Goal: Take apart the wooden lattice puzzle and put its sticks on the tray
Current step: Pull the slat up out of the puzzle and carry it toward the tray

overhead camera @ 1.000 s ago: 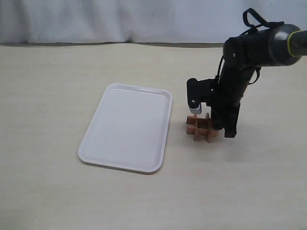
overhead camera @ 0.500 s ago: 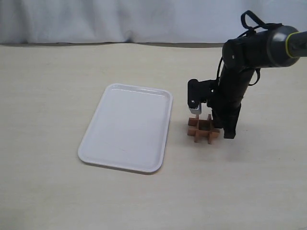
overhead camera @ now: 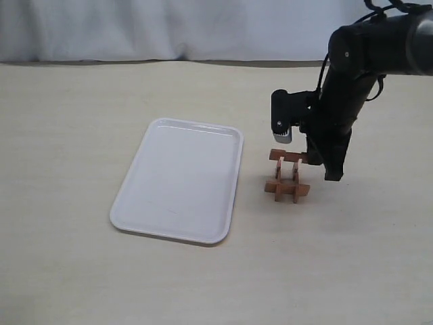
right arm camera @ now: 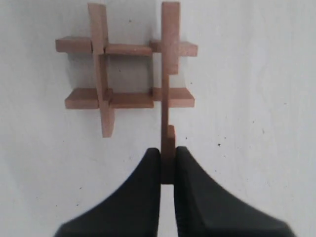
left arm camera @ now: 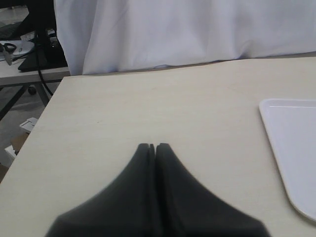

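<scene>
The wooden lattice puzzle point(overhead camera: 287, 187) lies on the table just right of the white tray point(overhead camera: 179, 179). My right gripper point(overhead camera: 312, 160) is shut on the end of one notched stick point(right arm camera: 168, 94) and holds it raised over the other three, which stay crossed point(right arm camera: 106, 74). In the exterior view this stick point(overhead camera: 287, 157) hangs level above the rest; I cannot tell if it is fully free of them. My right gripper point(right arm camera: 167, 162) pinches it by its near end. My left gripper point(left arm camera: 155, 147) is shut on nothing, over bare table, and is out of the exterior view.
The tray's rim point(left arm camera: 289, 148) shows at one side of the left wrist view. A white curtain point(overhead camera: 169, 27) hangs behind the table's far edge. In the left wrist view the table's side edge point(left arm camera: 37, 128) drops to a floor with cables and stands.
My right gripper has risen and drawn back a little, lifting one stick up off the lattice. The other three sticks stayed on the table.
</scene>
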